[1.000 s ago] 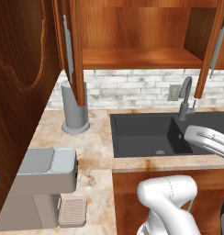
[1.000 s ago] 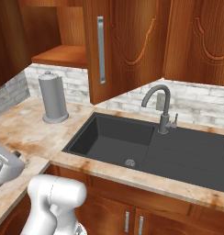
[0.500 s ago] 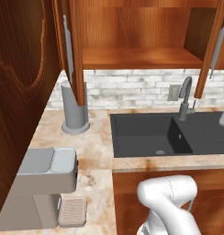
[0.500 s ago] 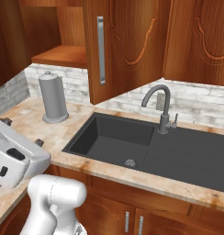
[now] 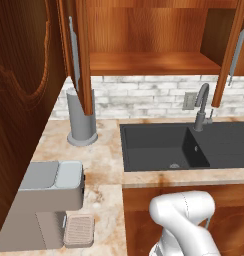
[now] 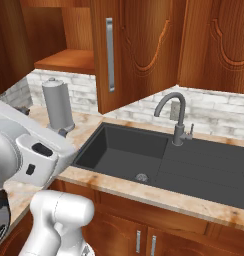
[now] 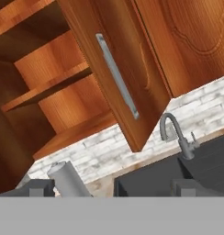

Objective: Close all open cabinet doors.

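An upper cabinet stands open over the counter, its bare shelf showing. Its left cabinet door and right cabinet door both stick out edge-on toward me. In the right base view the right door shows its carved face and silver handle. Closed doors follow to its right. The hand view looks up at that open door, its handle and the shelf. My gripper is open, empty and well short of the door. The white arm is at the lower left.
A dark sink with a grey faucet is set in the marble counter. A grey paper-towel holder stands under the left door. A grey appliance sits at the counter's front left. A large carved wooden panel looms at the left.
The arm has left the right edge of the left base view and swung up larger at the lower left of the right base view. The cabinet doors have not moved.
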Motion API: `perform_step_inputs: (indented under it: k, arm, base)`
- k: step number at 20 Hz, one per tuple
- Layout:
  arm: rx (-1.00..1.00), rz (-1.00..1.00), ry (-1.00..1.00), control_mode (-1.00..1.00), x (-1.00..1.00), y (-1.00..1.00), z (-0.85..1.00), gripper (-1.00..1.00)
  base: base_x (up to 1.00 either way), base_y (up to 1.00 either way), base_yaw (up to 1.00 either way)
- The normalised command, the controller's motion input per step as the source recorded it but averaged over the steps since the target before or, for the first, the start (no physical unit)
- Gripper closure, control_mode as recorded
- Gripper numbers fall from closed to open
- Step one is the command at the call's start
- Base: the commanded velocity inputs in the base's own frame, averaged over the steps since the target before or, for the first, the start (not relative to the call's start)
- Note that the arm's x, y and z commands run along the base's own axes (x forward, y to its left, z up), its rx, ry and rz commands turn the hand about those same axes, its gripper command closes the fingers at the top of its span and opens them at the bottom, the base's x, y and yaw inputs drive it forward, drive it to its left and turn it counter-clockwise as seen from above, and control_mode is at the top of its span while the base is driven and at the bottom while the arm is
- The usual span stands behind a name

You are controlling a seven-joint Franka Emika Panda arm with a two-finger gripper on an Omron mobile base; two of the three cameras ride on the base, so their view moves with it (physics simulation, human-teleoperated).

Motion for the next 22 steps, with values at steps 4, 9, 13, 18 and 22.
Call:
perform_step_inputs:
  k: [4,9,13,18,22]
  arm:
    - [-0.01,0.00,-0.08,-1.00,0.15,-0.32,0.29,-1.00]
    - [0.00,0.01,-0.09,-1.00,0.04,-0.49,0.12,-1.00]
    - [0.00,0.04,-0.08,-1.00,0.13,-0.46,0.00,-1.00]
    - [0.00,0.06,-0.03,-1.00,0.27,-0.37,0.00,-1.00]
    - [0.02,0.11,0.00,-1.00,0.59,-0.27,-0.01,-1.00]
  base:
    - [0.00,0.00,0.00]
    - [0.00,0.00,0.00]
    - [0.00,0.00,0.00]
    - [0.00,0.00,0.00]
    - [0.00,0.00,0.00]
